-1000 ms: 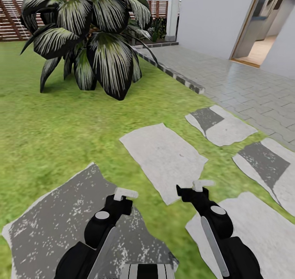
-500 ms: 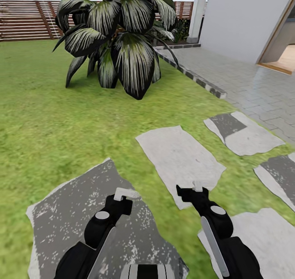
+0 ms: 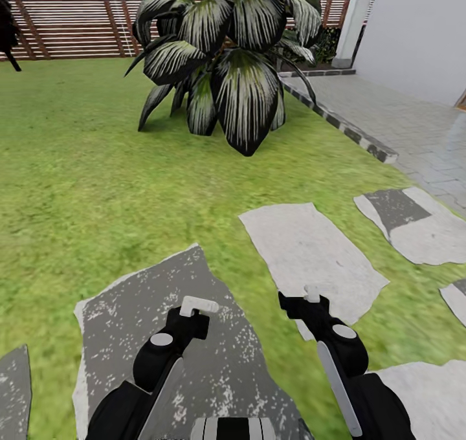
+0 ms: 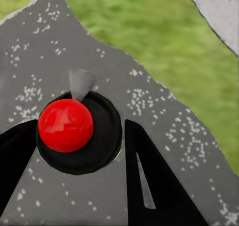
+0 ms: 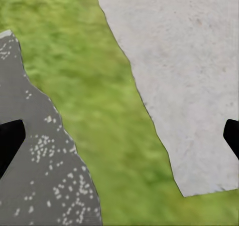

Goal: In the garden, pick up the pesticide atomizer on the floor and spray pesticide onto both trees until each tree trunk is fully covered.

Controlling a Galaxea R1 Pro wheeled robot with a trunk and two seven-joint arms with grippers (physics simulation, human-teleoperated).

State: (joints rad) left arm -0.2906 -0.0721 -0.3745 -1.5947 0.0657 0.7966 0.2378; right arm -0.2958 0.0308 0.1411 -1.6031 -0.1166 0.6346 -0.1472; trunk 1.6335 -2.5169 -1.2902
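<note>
My left gripper (image 3: pixel 198 307) hangs low over a dark speckled paving stone (image 3: pixel 129 323). In the left wrist view its two black fingers (image 4: pixel 154 186) are shut on a small round black item with a red top, which I take to be the pesticide atomizer (image 4: pixel 67 126). My right gripper (image 3: pixel 312 294) is open, with its fingertips far apart at the edges of the right wrist view and nothing between them. The edge of a dark tree just shows at the top left of the head view. No pesticide specks can be made out.
A low palm-like plant (image 3: pixel 226 52) with striped leaves stands ahead on the lawn. Behind it runs a brown slatted fence (image 3: pixel 71 29). The white house wall (image 3: pixel 421 32) and a paved path (image 3: pixel 414 123) lie to the right. Pale stepping stones (image 3: pixel 310 252) cross the grass.
The whole picture has slid to the right, so the camera has turned left. More lawn and fence show now, less of the house. Both arms keep their pose.
</note>
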